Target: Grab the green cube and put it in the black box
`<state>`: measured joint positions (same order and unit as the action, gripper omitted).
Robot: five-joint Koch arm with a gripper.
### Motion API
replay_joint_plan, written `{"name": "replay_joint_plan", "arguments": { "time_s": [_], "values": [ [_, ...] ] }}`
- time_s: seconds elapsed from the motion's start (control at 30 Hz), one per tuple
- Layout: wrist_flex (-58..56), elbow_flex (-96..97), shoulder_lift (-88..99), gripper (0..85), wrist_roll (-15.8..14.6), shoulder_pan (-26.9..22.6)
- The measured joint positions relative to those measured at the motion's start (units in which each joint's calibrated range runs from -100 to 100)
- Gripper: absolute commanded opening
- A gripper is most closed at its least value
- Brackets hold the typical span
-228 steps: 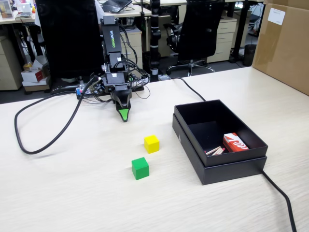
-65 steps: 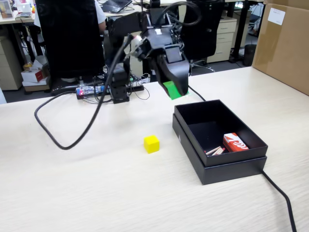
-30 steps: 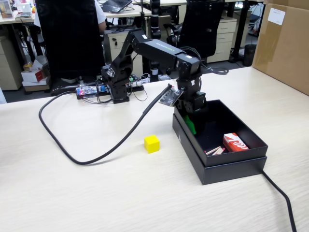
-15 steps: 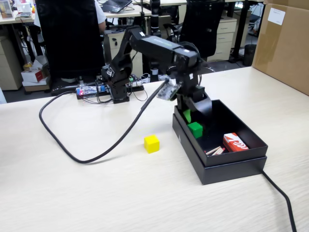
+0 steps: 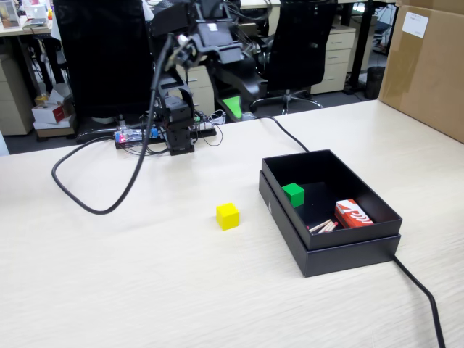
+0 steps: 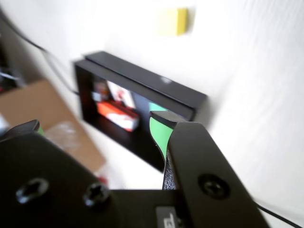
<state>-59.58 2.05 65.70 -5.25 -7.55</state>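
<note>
Green cube (image 5: 293, 193) already down inside the black box (image 5: 290, 210), beside a red-and-white packet (image 5: 353, 214) — gripper (image 5: 233, 107) raised well clear, jaws apart, empty. Remaining risk, arguably: trailing cable (image 5: 419, 288) snagging the box and shifting it.

You see a pale wood-grain laminate table (image 5: 109, 275) with a smooth, faintly satin top. The large matt black cardboard-like box (image 5: 341, 255) gives no shine. The small green cube (image 5: 293, 193) and small yellow cube (image 5: 228, 215) look matt. The red-and-white packet (image 5: 353, 214) looks glossy.
</note>
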Motion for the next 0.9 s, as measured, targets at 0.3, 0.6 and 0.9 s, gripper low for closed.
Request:
{"name": "replay_joint_plan", "arguments": {
  "time_s": [0.3, 0.6, 0.9],
  "values": [
    [0.9, 23.4, 24.6, 47.1, 1.2, 8.2],
    [3.3, 45.0, 32.8, 51.9, 2.2, 11.4],
    [18.7, 65.1, 33.0, 52.0, 3.4, 11.9]
  ]
}}
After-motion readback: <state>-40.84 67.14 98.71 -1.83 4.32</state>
